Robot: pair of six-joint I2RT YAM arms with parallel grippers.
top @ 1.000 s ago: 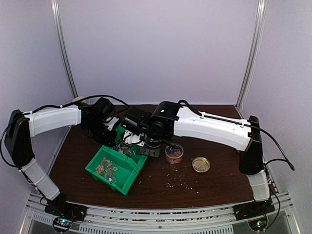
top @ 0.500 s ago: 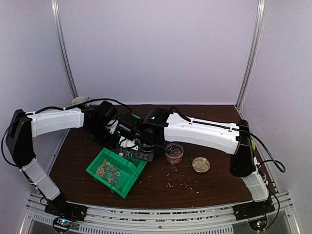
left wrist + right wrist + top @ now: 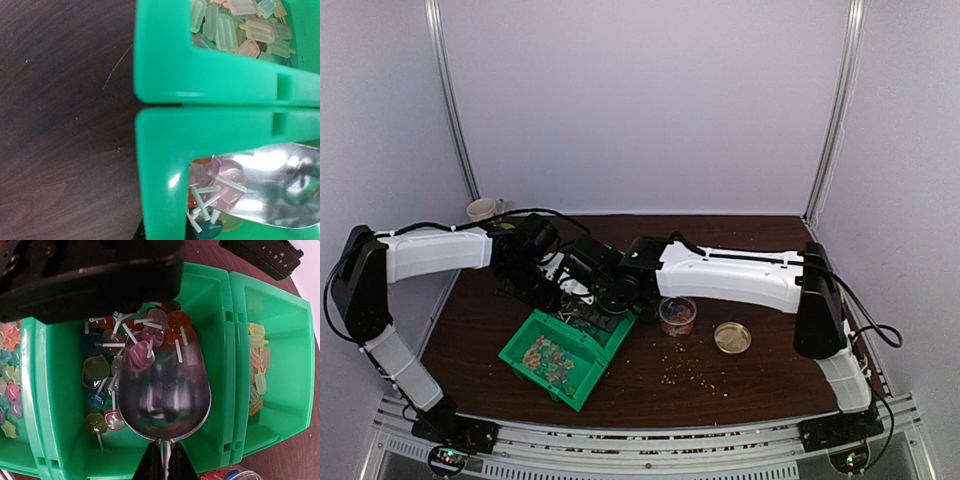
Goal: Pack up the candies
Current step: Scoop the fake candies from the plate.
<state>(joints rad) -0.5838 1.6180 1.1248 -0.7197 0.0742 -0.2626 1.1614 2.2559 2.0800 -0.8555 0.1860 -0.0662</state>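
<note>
The candies are small lollipops (image 3: pixel 95 371) of mixed colours lying in the middle compartment of a row of green bins (image 3: pixel 227 365). My right gripper (image 3: pixel 162 466) is shut on the handle of a metal scoop (image 3: pixel 165 390). The scoop lies inside that compartment with a few lollipops (image 3: pixel 150 335) on its tip. My left gripper (image 3: pixel 545 288) is at the bins' far left edge, shut on a green wall (image 3: pixel 165 165); its fingers are mostly hidden. The scoop (image 3: pixel 280 175) and lollipops (image 3: pixel 220 182) also show in the left wrist view.
Pale popsicle sweets (image 3: pixel 257 365) fill the neighbouring compartment and star sweets (image 3: pixel 7 365) the other side. A clear jar (image 3: pixel 677 315) with candies stands right of the bins (image 3: pixel 582 385), a gold lid (image 3: pixel 732 338) beside it. Crumbs (image 3: pixel 690 372) dot the table. A mug (image 3: pixel 483 209) sits back left.
My right arm has moved left, bringing the scoop deeper over the bins. The left arm has shifted slightly and the bins have turned a little with it.
</note>
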